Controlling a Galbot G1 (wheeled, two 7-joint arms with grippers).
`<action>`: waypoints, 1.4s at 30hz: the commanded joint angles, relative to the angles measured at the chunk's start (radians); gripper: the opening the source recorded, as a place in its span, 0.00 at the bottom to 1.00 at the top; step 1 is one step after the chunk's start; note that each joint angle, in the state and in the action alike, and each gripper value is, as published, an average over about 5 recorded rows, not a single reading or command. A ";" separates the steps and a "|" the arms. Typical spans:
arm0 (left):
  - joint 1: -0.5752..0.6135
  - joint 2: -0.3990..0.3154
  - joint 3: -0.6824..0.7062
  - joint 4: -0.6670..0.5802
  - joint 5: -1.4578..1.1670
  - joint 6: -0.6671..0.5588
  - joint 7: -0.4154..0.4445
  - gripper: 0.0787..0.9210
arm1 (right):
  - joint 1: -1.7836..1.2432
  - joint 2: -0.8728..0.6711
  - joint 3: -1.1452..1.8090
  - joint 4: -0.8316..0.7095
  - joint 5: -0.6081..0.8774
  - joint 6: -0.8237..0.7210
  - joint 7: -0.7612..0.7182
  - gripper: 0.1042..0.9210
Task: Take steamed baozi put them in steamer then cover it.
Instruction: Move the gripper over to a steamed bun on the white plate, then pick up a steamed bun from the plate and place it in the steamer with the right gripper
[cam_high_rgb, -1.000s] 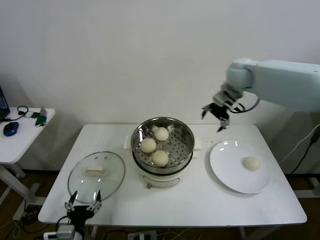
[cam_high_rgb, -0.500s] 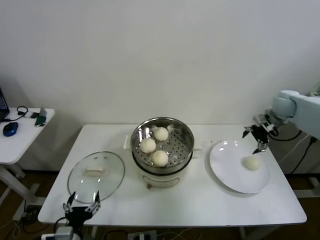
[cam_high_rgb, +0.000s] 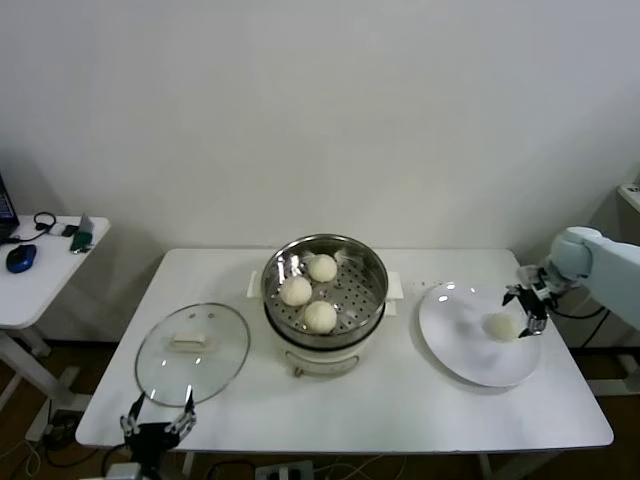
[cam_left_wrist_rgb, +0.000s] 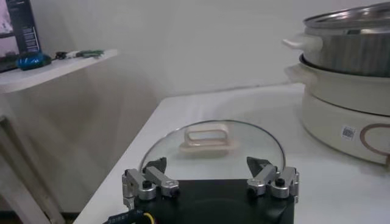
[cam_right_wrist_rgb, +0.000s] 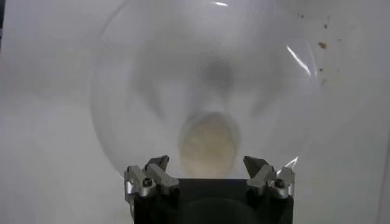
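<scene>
Three cream-white baozi (cam_high_rgb: 320, 315) lie in the shiny steamer (cam_high_rgb: 370, 300) at the table's middle. One more baozi (cam_high_rgb: 499, 326) (cam_right_wrist_rgb: 207, 145) rests on the white plate (cam_high_rgb: 460, 345) to the right. My right gripper (cam_high_rgb: 528, 304) (cam_right_wrist_rgb: 207, 164) hangs open just over that bun, its jaws wide on either side and nothing held. The glass cover (cam_high_rgb: 192, 345) (cam_left_wrist_rgb: 213, 146) with its cream handle lies flat on the table to the left. My left gripper (cam_high_rgb: 155, 425) (cam_left_wrist_rgb: 210, 167) waits open at the table's front edge, below the cover.
A small side table (cam_high_rgb: 40, 265) with a blue mouse and cables stands at the far left. The steamer's cream pot base (cam_left_wrist_rgb: 341, 109) rises close beside the cover. Bare tabletop (cam_high_rgb: 400, 410) lies in front of the steamer and plate.
My right arm swung from behind the steamer out to the right and came down over the bun on the plate. The left gripper shifted slightly at the front edge.
</scene>
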 joint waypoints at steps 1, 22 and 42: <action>0.004 -0.002 0.001 0.002 0.001 -0.002 -0.001 0.88 | -0.127 0.054 0.143 -0.126 -0.053 0.014 0.022 0.88; 0.009 -0.004 -0.002 -0.001 -0.005 -0.009 -0.003 0.88 | 0.002 0.022 0.041 -0.021 0.049 -0.013 -0.005 0.73; 0.004 -0.003 -0.019 -0.003 -0.029 0.003 -0.003 0.88 | 0.904 0.151 -0.446 0.654 0.701 -0.312 0.064 0.69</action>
